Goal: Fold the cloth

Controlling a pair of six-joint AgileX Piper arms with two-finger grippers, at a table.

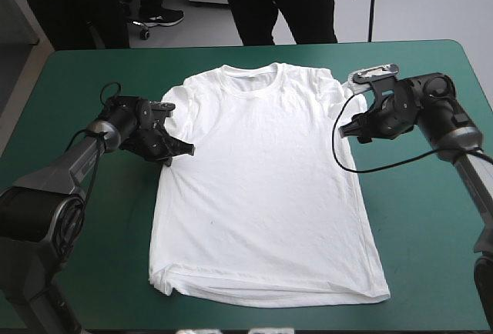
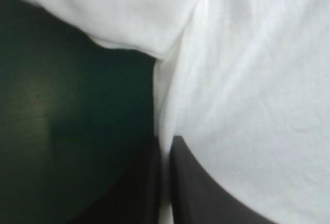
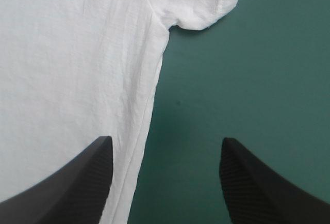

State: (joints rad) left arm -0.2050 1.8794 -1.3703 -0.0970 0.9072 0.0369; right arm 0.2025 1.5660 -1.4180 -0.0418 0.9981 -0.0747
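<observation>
A: Cloth, state?
B: The white short-sleeved fabric T-shirt point(image 1: 262, 188) lies spread flat, centred on the teal-green surface point(image 1: 431, 218). Collar toward far edge, light wrinkles, near hem rumpled.
A: Grips?
B: The left claw point(image 2: 165, 139) is pinched onto the shirt's side edge under the sleeve. The right claw point(image 3: 166, 138) is spread apart, straddling the opposite side edge.

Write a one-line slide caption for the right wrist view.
Open right gripper straddling the edge of the T-shirt on teal-green cover.
</observation>
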